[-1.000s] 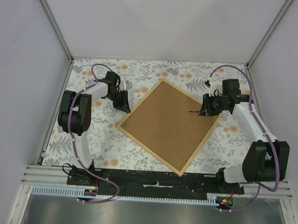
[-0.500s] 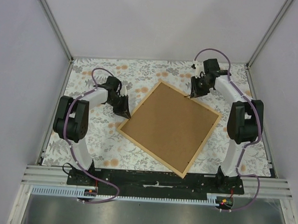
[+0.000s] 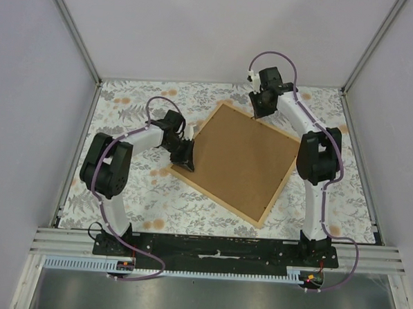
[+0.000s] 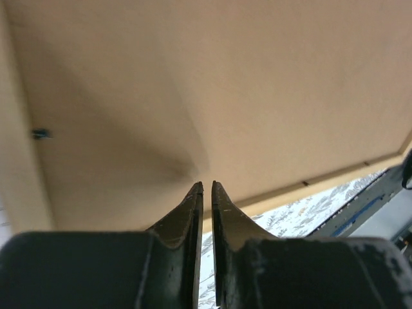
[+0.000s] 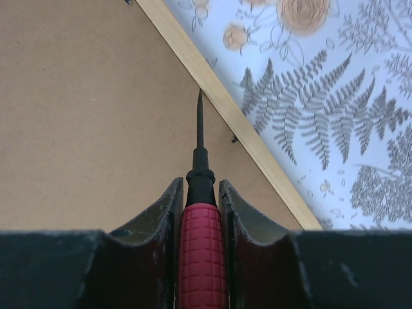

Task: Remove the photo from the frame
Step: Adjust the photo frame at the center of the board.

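The frame [image 3: 237,159] lies face down on the floral cloth, turned like a diamond, its brown backing board up inside thin tan strips. The photo is hidden under the board. My left gripper [image 3: 185,158] is shut and empty, its tips at the frame's left corner; the left wrist view shows the board [image 4: 212,90] close ahead. My right gripper [image 3: 259,110] is shut on a red-handled screwdriver [image 5: 201,238]. Its thin tip [image 5: 199,103] points over the board near the far tan strip [image 5: 219,96], beside a small black retaining tab [image 5: 235,138].
The floral cloth [image 3: 142,193] covers the table. Purple-grey walls and metal posts close in the left, right and back. A black rail [image 3: 215,248] with both arm bases runs along the near edge. Another small tab [image 4: 42,134] shows on the board.
The right gripper moved with the screwdriver from near the frame's right corner to partway along its far right strip. The left gripper moved right against the frame's left corner. The frame shifted and turned a little.
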{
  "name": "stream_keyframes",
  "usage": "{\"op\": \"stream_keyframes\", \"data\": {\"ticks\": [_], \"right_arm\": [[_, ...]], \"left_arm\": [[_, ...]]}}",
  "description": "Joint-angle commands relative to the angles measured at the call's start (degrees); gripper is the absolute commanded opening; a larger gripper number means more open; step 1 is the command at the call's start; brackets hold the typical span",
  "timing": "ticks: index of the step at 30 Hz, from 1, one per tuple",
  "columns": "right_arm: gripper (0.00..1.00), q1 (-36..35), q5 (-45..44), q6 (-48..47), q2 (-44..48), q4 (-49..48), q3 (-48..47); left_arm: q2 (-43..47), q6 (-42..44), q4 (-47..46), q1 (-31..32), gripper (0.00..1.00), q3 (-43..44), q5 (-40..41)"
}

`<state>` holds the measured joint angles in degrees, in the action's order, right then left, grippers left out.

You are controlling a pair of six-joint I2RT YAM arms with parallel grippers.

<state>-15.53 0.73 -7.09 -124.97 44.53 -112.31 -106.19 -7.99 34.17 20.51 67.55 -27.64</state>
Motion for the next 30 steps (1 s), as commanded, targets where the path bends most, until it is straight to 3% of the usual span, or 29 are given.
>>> {"op": "stream_keyframes", "data": {"ticks": [1, 7, 10, 15, 23, 30], "right_arm": [[0.0, -1.1, -0.9, -1.1, -0.7, -3.8, -5.0], [0.0, -1.4, 18.0, 2.2, 13.7, -10.7, 12.2], [0.0, -1.4, 28.4, 6.8, 19.0, -14.6, 21.4], [0.0, -1.8, 40.6, 19.1, 20.1, -23.5, 32.0], [0.0, -4.6, 46.7, 32.1, 15.9, -37.4, 38.2], [0.0, -6.9, 43.5, 35.4, 10.5, -34.4, 35.5]], "left_arm": [[1.9, 3.1, 0.1, 1.5, 0.15, 1.0, -6.2], [8.4, 3.8, 0.4, -4.2, 0.15, 4.9, -6.2], [9.1, 5.9, -0.9, -8.5, 0.16, 6.2, 0.6], [4.1, 7.9, -3.7, -13.7, 0.16, 5.1, 7.7], [-2.4, 7.9, -5.1, -15.2, 0.15, 1.0, 3.4], [-2.4, 7.9, -3.9, -15.2, 0.15, -2.0, -4.1]]}}
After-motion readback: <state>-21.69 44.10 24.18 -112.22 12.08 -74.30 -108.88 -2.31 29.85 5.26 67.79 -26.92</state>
